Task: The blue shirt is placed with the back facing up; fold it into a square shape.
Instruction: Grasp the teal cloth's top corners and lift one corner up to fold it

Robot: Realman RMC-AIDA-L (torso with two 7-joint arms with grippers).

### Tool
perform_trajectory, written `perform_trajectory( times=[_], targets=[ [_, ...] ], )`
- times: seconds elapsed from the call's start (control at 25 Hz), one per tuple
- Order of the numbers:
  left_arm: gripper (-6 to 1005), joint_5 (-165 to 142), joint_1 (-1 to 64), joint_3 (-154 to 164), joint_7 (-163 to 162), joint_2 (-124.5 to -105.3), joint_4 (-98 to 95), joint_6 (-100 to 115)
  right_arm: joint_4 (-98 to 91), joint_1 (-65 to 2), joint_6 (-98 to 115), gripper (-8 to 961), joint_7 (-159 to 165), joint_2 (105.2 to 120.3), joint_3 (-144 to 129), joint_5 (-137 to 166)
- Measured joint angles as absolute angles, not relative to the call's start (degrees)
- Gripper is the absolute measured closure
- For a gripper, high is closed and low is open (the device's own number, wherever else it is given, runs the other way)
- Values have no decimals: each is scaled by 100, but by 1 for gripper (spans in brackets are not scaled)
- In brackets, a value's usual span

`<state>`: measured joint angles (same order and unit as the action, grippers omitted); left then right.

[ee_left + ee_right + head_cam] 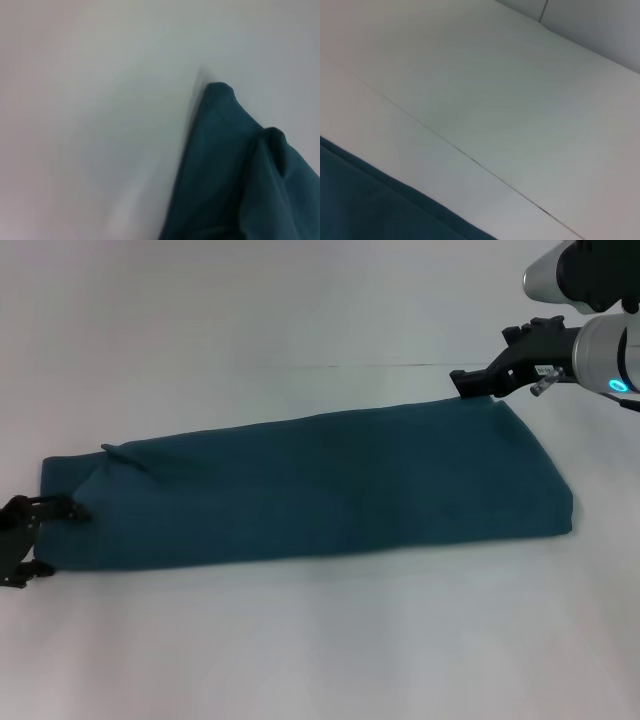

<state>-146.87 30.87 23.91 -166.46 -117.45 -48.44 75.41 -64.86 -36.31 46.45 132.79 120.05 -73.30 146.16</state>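
Though its tips meet the far right corner of the blue shirt [310, 485], the right gripper [472, 386] shows no clear gap or clamp; state cannot be told. Left gripper [30, 535]: low at the shirt's left end, touching the cloth edge; fingers open. Shirt: lying on the white table [320, 650] as a long narrow band running left to right, sleeves seemingly turned in. Judgement: grippers sit at opposite ends, probably to bring one end over the other toward a square.
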Motion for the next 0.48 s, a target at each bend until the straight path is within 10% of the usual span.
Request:
perform_trajectory(
  times=[0.48],
  targets=[
    [230, -14683, 3179, 2710, -16100, -11744, -4862, 7519, -6725, -3500, 4714, 33, 13362, 12006, -7330, 14616]
  ],
)
